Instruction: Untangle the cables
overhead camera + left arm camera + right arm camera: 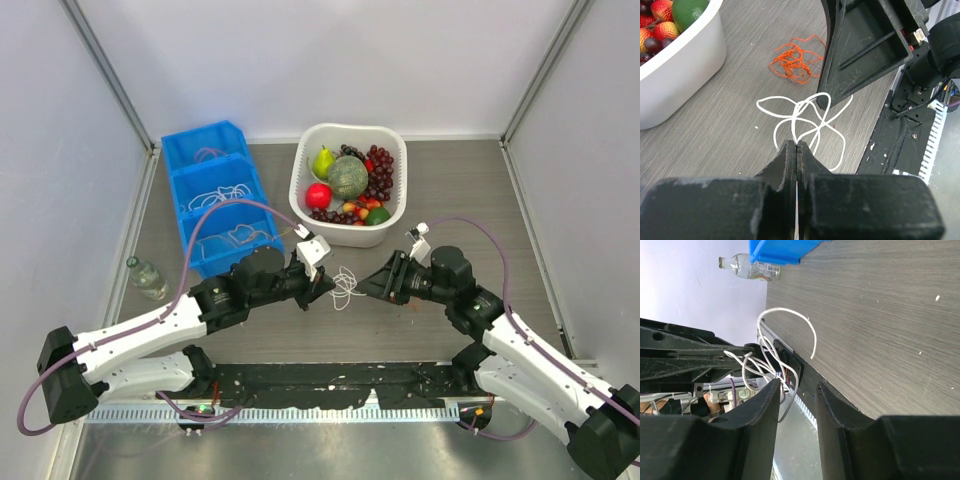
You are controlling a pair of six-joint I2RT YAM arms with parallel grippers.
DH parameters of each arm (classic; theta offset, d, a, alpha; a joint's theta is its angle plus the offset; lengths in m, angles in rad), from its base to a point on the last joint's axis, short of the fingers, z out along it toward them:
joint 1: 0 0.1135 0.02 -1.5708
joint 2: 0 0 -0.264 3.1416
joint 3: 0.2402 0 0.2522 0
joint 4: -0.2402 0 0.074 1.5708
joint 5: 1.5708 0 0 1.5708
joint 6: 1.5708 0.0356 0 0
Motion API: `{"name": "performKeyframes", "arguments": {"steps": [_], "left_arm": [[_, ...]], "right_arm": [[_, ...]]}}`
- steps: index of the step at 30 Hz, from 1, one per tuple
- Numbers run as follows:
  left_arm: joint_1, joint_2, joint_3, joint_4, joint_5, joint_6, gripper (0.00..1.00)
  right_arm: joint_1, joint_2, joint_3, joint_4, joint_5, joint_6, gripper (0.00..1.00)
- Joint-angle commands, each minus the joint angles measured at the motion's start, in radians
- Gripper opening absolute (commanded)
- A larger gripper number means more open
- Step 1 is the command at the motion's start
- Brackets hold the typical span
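A white cable (346,284) in loose loops hangs between my two grippers at the table's middle. My left gripper (322,288) is shut on it; the left wrist view shows the jaws (797,145) pinching one strand, with the other loops (810,117) spread in front. A small orange-red cable tangle (795,60) lies on the table beyond, beside my right gripper's finger (860,50). My right gripper (366,287) is open; in its wrist view (796,387) the white loops (765,360) hang just ahead of its left finger. The orange-red cable is mostly hidden in the top view.
A white basket (300,190) of fruit stands behind the grippers. A blue three-compartment bin (172,180) with more white cables is at the back left. A small glass bottle (147,277) stands at the left edge. A black strip (330,385) runs along the near edge.
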Motion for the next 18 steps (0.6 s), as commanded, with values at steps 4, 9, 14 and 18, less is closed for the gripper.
{"name": "performKeyframes", "arguments": {"steps": [4, 9, 14, 18], "left_arm": [[-0.006, 0.004, 0.035, 0.021, -0.036, 0.016, 0.0], [-0.006, 0.017, 0.038, 0.021, -0.043, 0.013, 0.0], [-0.006, 0.028, 0.051, -0.031, -0.088, -0.033, 0.07], [-0.004, 0.001, 0.003, -0.023, -0.135, -0.08, 0.47]], "right_arm": [[0.003, -0.017, -0.046, 0.149, -0.065, 0.073, 0.34], [0.005, -0.014, -0.063, 0.25, -0.095, 0.122, 0.2], [0.009, -0.104, -0.005, 0.103, 0.046, 0.011, 0.01], [0.008, -0.181, 0.029, 0.0, 0.133, -0.067, 0.01]]}}
